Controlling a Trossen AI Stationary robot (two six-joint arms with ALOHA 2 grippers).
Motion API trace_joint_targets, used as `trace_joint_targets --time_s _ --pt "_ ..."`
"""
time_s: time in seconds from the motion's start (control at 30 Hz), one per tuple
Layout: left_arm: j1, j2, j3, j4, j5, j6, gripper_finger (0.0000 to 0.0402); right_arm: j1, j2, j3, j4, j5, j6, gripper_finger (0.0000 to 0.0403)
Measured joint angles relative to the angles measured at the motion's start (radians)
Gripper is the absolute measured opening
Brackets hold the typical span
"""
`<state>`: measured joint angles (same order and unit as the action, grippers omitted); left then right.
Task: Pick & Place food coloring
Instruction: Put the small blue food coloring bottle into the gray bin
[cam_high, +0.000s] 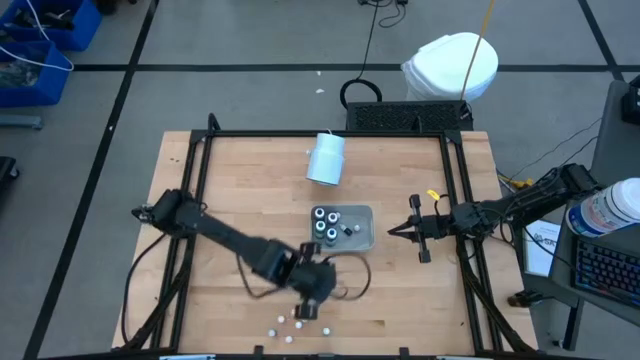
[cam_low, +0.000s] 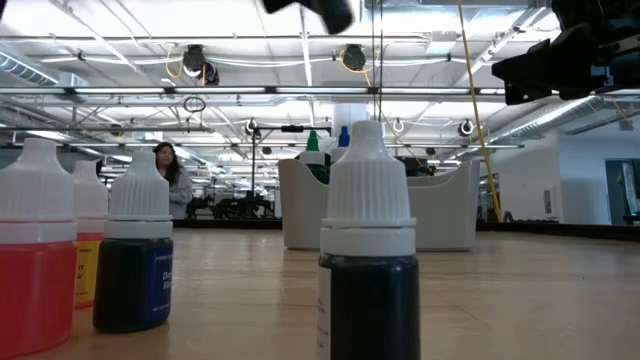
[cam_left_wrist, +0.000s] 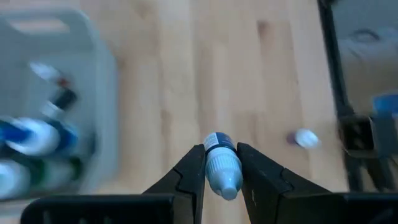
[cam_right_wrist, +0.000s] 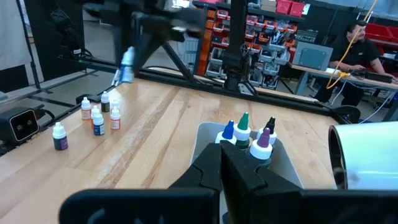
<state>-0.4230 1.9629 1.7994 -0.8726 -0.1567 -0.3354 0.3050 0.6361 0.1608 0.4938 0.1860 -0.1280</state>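
My left gripper (cam_left_wrist: 221, 150) is over the table's near middle (cam_high: 308, 306), shut on a tiny food coloring bottle (cam_left_wrist: 219, 163) with a white cap and a blue body. Several more small bottles stand upright in the pale grey tray (cam_high: 362, 238) at the table's middle (cam_right_wrist: 249, 134). Several loose bottles (cam_high: 296, 324) stand on their bases near the front edge (cam_right_wrist: 94, 117); the low view shows them close up (cam_low: 368, 250). My right gripper (cam_high: 393, 231) waits shut and level just right of the tray, holding nothing (cam_right_wrist: 222, 152). My left gripper pinches the bottle between its two fingers at the white cap (cam_left_wrist: 225, 177); the blue body (cam_left_wrist: 217, 142) sticks out past the fingertips. The fingers slant down from above and lie along the bottle. The bottle hangs below them, clear of the table (cam_right_wrist: 126, 66).
A pale blue-white cylinder (cam_high: 326, 158) lies on its side at the far middle of the table. A black frame (cam_high: 330, 134) runs round the tabletop. One loose bottle (cam_left_wrist: 305, 138) stands alone on bare wood beside my left gripper. People show in the room beyond.
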Motion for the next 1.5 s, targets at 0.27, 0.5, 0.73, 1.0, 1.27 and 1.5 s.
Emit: trace_joint_targets --time_s 0.27,0.5,0.73,1.0,1.27,1.5 --pt "0.185 0.000 0.026 0.062 -0.001 0.186 0.0085 0.000 0.000 0.000 0.003 0.000 -0.019 0.0000" --pt "0.322 0.026 0.026 0.187 0.023 0.327 0.0085 0.000 0.000 0.000 0.003 0.000 -0.042 0.0000" --pt "0.415 0.058 0.025 0.175 0.087 0.338 0.0085 0.000 0.000 0.000 0.007 0.000 -0.071 0.0000" --pt "0.471 0.127 0.111 0.182 0.113 0.404 0.0085 0.000 0.000 0.000 0.067 -0.003 -0.095 0.0000" --pt "0.497 0.326 0.515 -0.108 0.103 0.444 0.0085 0.000 -0.002 0.001 0.082 -0.004 -0.098 0.0000" --pt "0.464 0.379 0.510 -0.232 0.092 0.461 0.0085 0.000 -0.003 0.001 0.071 -0.004 -0.102 0.0000"
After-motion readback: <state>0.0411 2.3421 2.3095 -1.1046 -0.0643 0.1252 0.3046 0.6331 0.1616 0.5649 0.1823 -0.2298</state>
